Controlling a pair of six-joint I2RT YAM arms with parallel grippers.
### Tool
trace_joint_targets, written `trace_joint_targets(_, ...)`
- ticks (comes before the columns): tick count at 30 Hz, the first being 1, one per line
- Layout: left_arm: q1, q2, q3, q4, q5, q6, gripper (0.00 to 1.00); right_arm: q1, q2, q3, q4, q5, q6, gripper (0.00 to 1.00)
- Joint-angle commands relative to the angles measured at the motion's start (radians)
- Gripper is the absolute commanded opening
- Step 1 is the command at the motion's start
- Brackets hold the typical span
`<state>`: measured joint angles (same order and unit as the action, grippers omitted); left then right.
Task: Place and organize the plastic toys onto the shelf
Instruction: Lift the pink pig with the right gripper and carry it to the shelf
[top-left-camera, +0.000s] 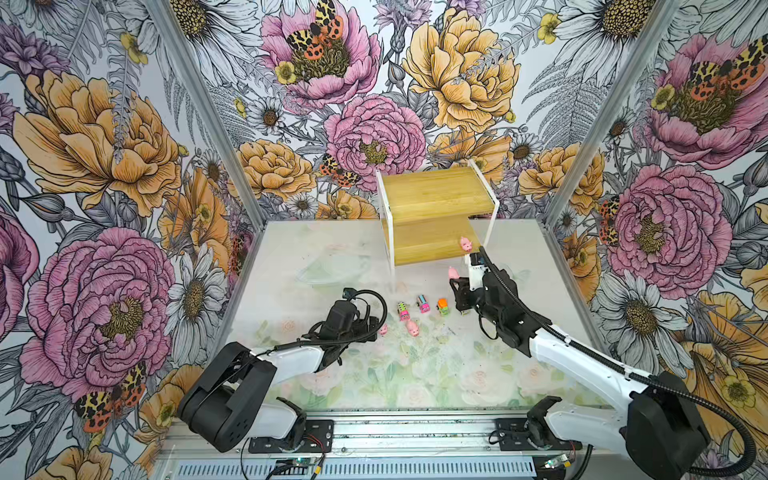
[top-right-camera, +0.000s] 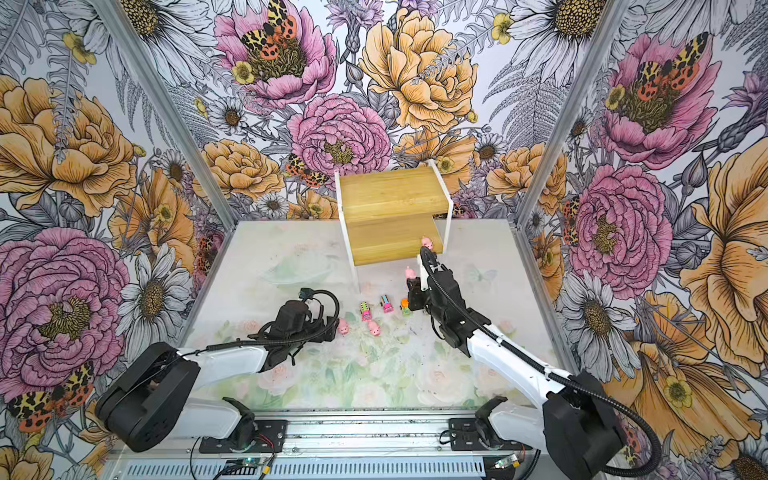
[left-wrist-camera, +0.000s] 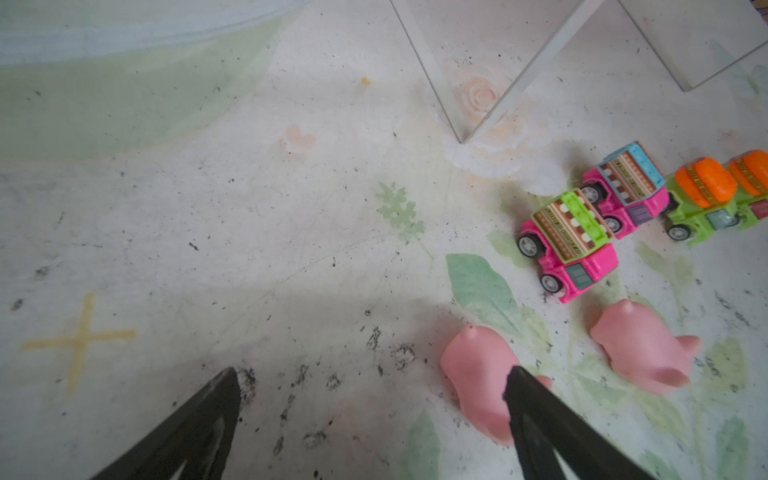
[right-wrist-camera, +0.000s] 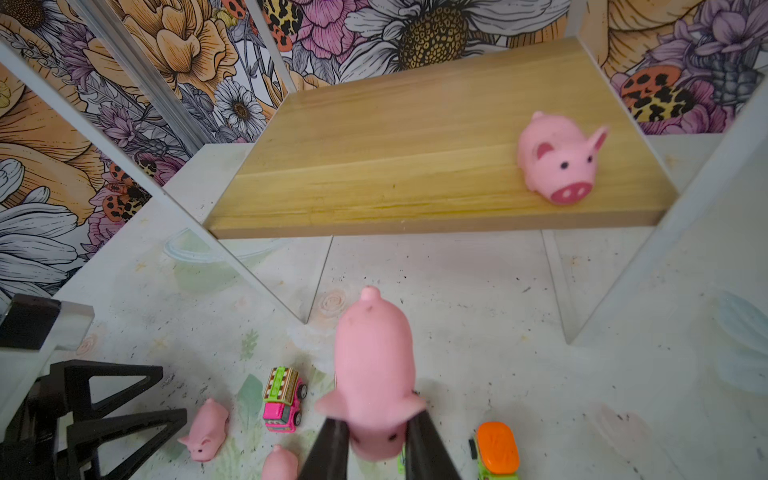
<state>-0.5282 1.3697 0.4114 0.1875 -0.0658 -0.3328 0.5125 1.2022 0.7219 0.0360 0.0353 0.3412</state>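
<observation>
Floral wallpaper closed in 3 sides of the cell, and the pale flower-print table (top-left-camera: 478, 374) carried the shelf (top-left-camera: 436, 193) at its back. In both top views your right gripper (top-left-camera: 454, 281) hung just in front of the right front corner of the lower board (top-left-camera: 428, 245), carrying the held pig (top-left-camera: 452, 272). The shelved pig (top-left-camera: 466, 243) stood on that corner, with bare board to its left. Your left gripper (top-left-camera: 376, 331) sat low by the near pig (top-left-camera: 382, 330). On the table beyond it lay the 4th pig (top-left-camera: 413, 328), a pink truck (top-left-camera: 402, 310), a 2nd pink truck (top-left-camera: 423, 303) and 2 green trucks (top-left-camera: 443, 306).

From the left wrist, the left jaws stood wide apart and empty. The near pig lay partly under 1 fingertip (left-wrist-camera: 523, 399), not between the 2.

From the right wrist, the right jaws were all but closed on the held pig's head end, snout toward the wrist. Its long axis ran straight from the jaws toward the board's front edge, tail leading, and it was short of the edge. The shelved pig faced the gripper. You would likely carry the held pig forward onto the bare stretch beside it, since the right arm was much the nearer to the shelf. No brand, label or writing could be read anywhere.
</observation>
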Motion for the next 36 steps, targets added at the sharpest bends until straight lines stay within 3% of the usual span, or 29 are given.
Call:
trace_joint_targets(1,-0.007,0.005,0.018,0.004,-0.006,0.018,0.99,-0.019,0.045,0.072,-0.019,-0.031,-0.068,0.24)
trace_joint_targets(15,-0.007,0.002,0.017,0.004,-0.011,0.016,0.99,-0.095,0.245,0.262,-0.018,-0.029,-0.068,0.24)
trace_joint_targets(36,-0.007,-0.003,0.015,0.005,-0.019,0.014,0.99,-0.113,0.323,0.303,0.036,-0.015,-0.036,0.24)
